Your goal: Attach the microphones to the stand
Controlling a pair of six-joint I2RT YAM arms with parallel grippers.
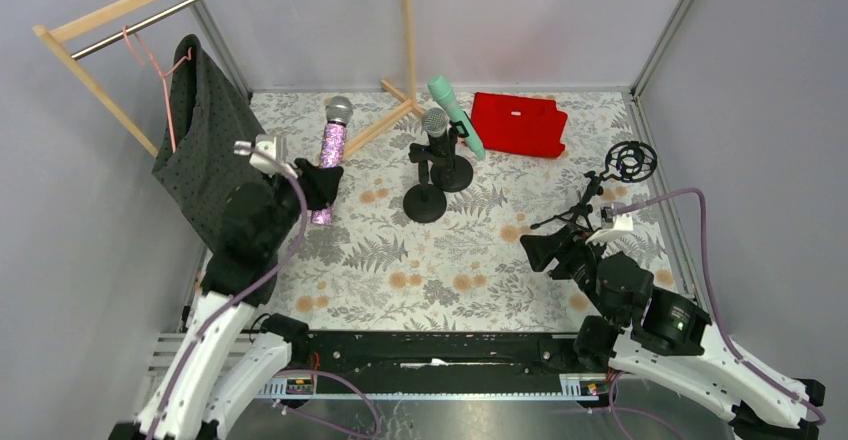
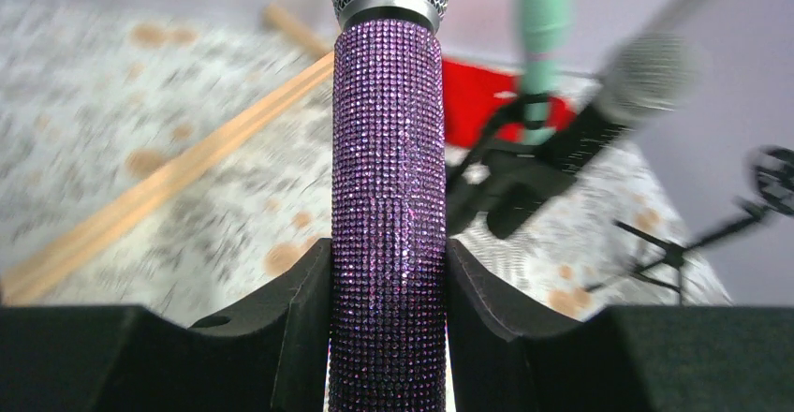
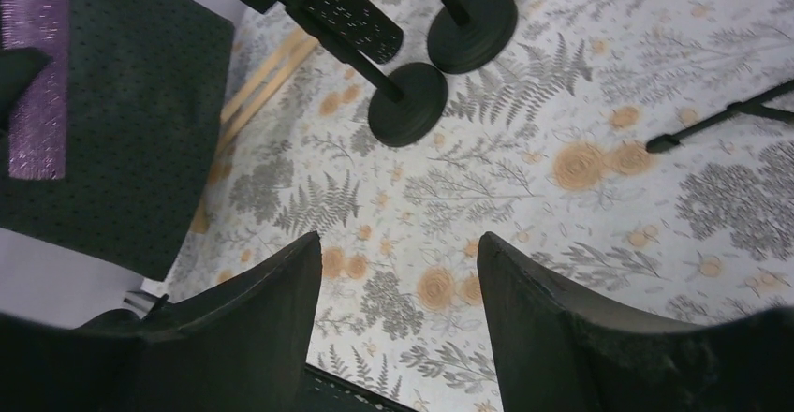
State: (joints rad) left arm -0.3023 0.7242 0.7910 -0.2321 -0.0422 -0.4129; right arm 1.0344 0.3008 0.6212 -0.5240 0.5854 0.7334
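At far left, the left hand [image 2: 389, 276] is closed on the lower body of the purple mic [image 2: 389, 178], its two fingers pressing either side and the mesh head pointing away from the wrist. Mid-bench [image 1: 440, 280], the black mic [image 1: 436, 126] and green mic [image 1: 456, 117] sit tilted in clips on two round-based stands [image 1: 425, 203]. The right hand [image 3: 401, 290] hangs partly open, holding nothing, just beside a tripod stand [image 1: 612, 182].

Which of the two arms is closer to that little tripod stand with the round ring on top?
Right. The right gripper hangs open beside the tripod stand, on its near side. The left gripper is far across the table, holding the purple microphone.
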